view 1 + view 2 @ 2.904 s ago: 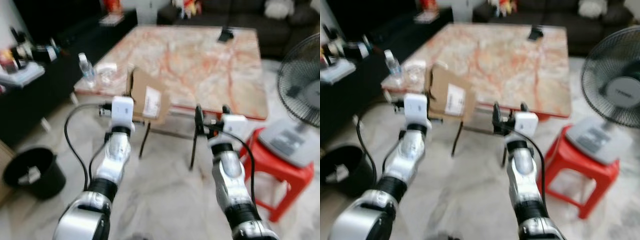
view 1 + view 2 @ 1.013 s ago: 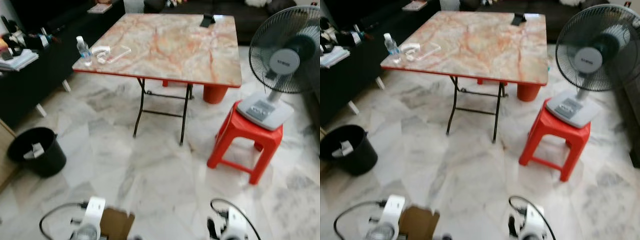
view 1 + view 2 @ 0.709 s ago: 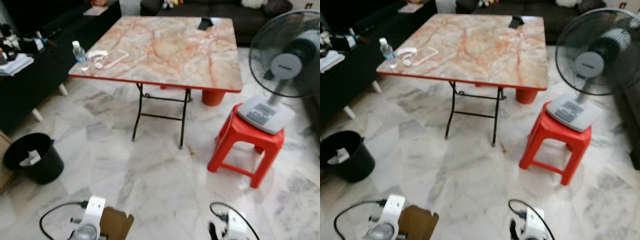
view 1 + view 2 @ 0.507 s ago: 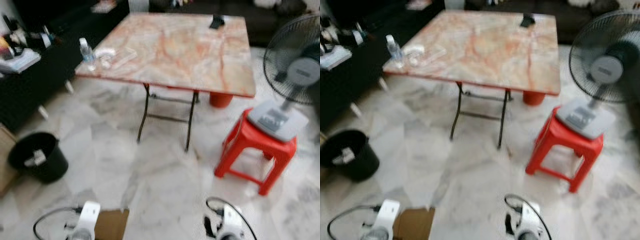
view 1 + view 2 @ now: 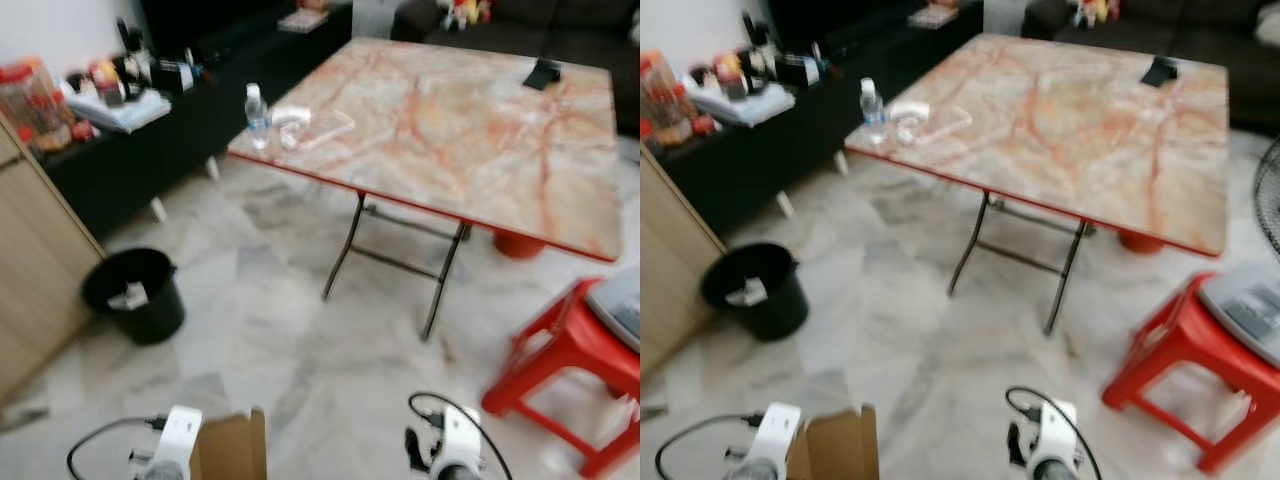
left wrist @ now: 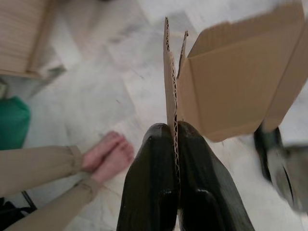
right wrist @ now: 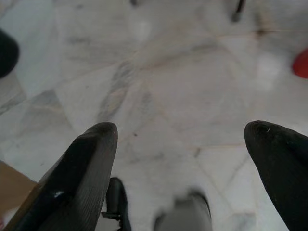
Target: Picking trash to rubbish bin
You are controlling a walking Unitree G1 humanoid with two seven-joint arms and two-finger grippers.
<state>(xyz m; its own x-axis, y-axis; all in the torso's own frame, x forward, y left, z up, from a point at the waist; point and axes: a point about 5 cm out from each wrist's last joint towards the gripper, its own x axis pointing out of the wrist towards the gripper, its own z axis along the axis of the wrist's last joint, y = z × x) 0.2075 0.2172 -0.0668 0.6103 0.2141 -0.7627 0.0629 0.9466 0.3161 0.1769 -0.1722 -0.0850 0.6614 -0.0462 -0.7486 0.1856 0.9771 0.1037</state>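
Note:
A flattened brown cardboard box [image 6: 231, 82] is pinched by one flap between the two black fingers of my left gripper [image 6: 175, 132], which is shut on it. The same cardboard box [image 5: 228, 448] shows low beside my left wrist in the eye views. A black rubbish bin [image 5: 136, 294] with a scrap of white paper inside stands on the floor ahead to my left, next to a wooden cabinet. My right gripper [image 7: 185, 144] hangs open over bare marble floor, holding nothing.
A folding table [image 5: 470, 130] with a marble top carries a water bottle [image 5: 257, 114], clear plastic wrap [image 5: 305, 124] and a dark object. A red stool [image 5: 570, 375] stands at right. A dark low cabinet [image 5: 160, 120] runs along the left. A person's feet [image 6: 108, 154] are near my left arm.
The camera has swung left: the bin, table and stool all shifted right in view and the fan has left the picture. My left gripper still holds the cardboard low down.

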